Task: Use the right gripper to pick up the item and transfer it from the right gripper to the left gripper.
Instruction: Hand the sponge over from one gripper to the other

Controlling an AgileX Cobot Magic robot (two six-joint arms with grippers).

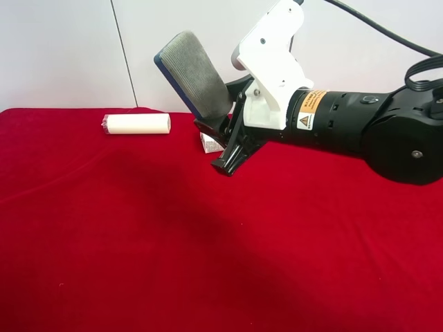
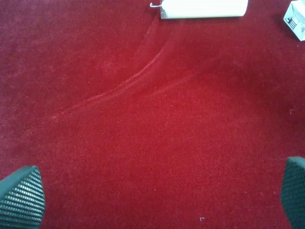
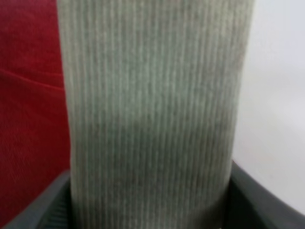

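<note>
The board eraser (image 1: 196, 75), grey felt face and dark blue base, is held tilted in the air above the red cloth. My right gripper (image 1: 225, 137), on the arm with the white housing and yellow sticker, is shut on the eraser's lower end. In the right wrist view the felt face (image 3: 152, 109) fills the frame between the dark fingers (image 3: 40, 212). My left gripper (image 2: 157, 198) is open and empty above bare red cloth; only its two ribbed fingertips (image 2: 21, 198) show. The left arm is out of the exterior high view.
A cream cylinder (image 1: 138, 124) lies on the red cloth (image 1: 173, 242) at the back, also in the left wrist view (image 2: 205, 8). A white printed carton (image 1: 210, 144) sits behind the right gripper, and shows in the left wrist view (image 2: 296, 19).
</note>
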